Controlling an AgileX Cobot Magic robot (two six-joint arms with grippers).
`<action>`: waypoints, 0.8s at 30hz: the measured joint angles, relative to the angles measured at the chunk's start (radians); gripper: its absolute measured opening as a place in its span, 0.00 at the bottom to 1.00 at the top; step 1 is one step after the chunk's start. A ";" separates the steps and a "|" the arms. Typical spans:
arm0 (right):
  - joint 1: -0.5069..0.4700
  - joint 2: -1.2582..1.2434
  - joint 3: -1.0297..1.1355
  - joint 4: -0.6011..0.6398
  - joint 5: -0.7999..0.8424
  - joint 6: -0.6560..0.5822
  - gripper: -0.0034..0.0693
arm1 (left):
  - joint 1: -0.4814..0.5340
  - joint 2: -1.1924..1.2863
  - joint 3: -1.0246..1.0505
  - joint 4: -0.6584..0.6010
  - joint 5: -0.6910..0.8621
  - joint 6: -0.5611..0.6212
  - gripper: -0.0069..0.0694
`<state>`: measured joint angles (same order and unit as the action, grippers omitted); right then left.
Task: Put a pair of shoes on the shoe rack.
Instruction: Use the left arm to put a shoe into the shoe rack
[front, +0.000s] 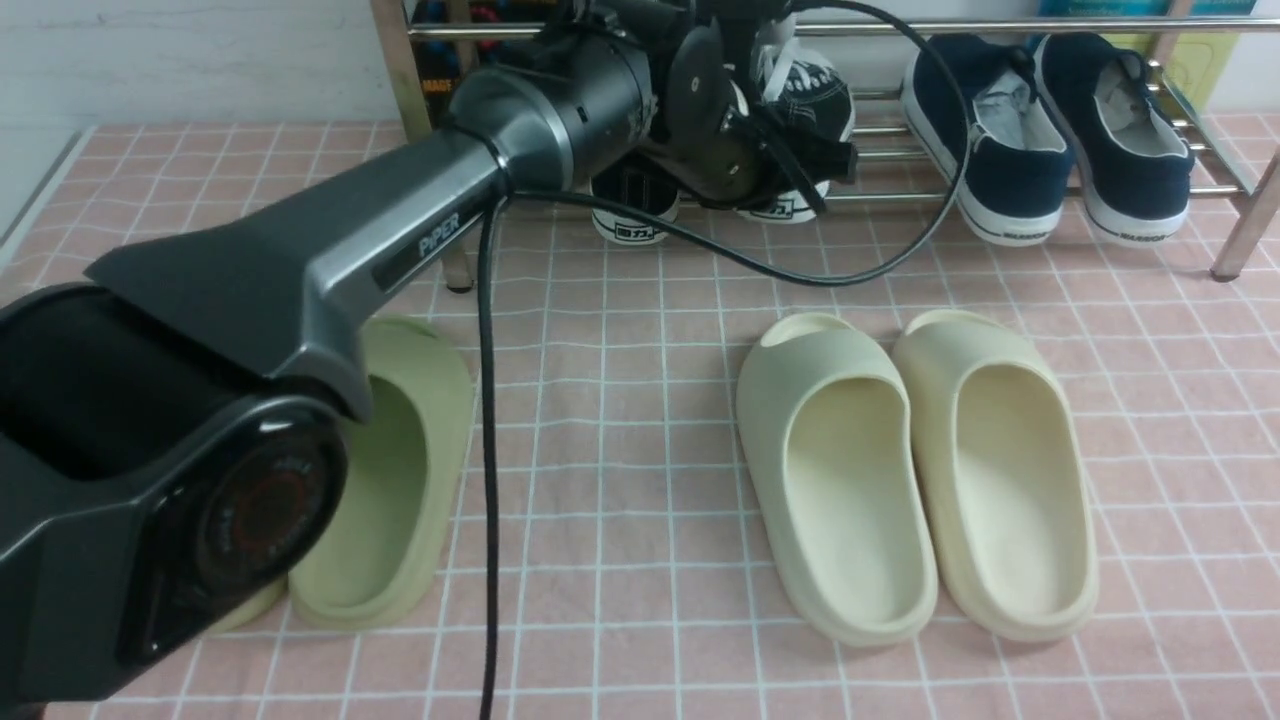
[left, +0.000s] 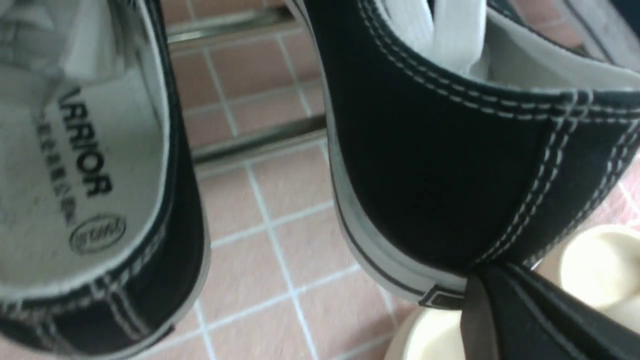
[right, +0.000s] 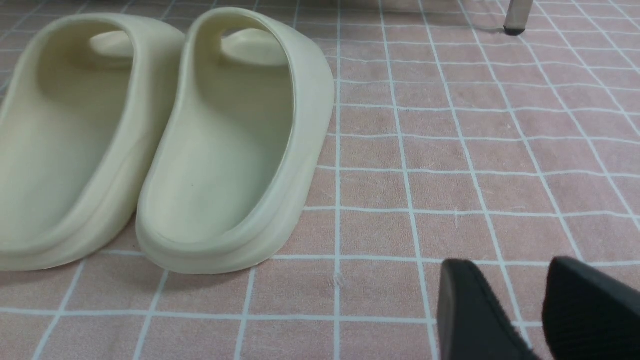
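Underfoot: pink towel-like cloth w/ white grid lines (front: 640, 330). Lies flat, fills floor edge to edge; white wall (front: 180, 50) at 10 o'clock. At 12 o'clock, far end: shiny chrome tubular shoe rack (front: 880, 196). On its lower bars, pair of black canvas sneakers w/ white laces (front: 810, 100), heels toward cam; navy slip-on shoes w/ white soles (front: 990, 150) at 1 o'clock. On cloth: cream foam slides (front: 840, 470) at 4 o'clock, green foam slide (front: 400, 470) at 8. Left gripper (left: 482, 295): jaws together, tip at one sneaker's heel, nothing clamped. Right gripper (right: 505, 272): jaws apart, empty, low over cloth nr cream slides.
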<state>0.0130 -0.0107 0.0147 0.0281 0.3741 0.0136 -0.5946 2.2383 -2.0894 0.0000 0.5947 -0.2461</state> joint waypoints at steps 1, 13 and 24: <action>0.000 0.000 0.000 0.000 0.000 0.000 0.38 | 0.000 0.004 0.000 0.000 0.003 -0.004 0.10; 0.000 0.000 0.000 0.000 0.000 0.000 0.38 | 0.001 -0.018 0.000 0.011 0.258 0.000 0.11; 0.000 0.000 0.000 0.000 0.000 0.000 0.38 | 0.001 -0.058 -0.068 0.050 0.162 0.009 0.37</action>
<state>0.0130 -0.0107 0.0147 0.0281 0.3741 0.0136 -0.5937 2.1807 -2.1574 0.0496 0.7571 -0.2370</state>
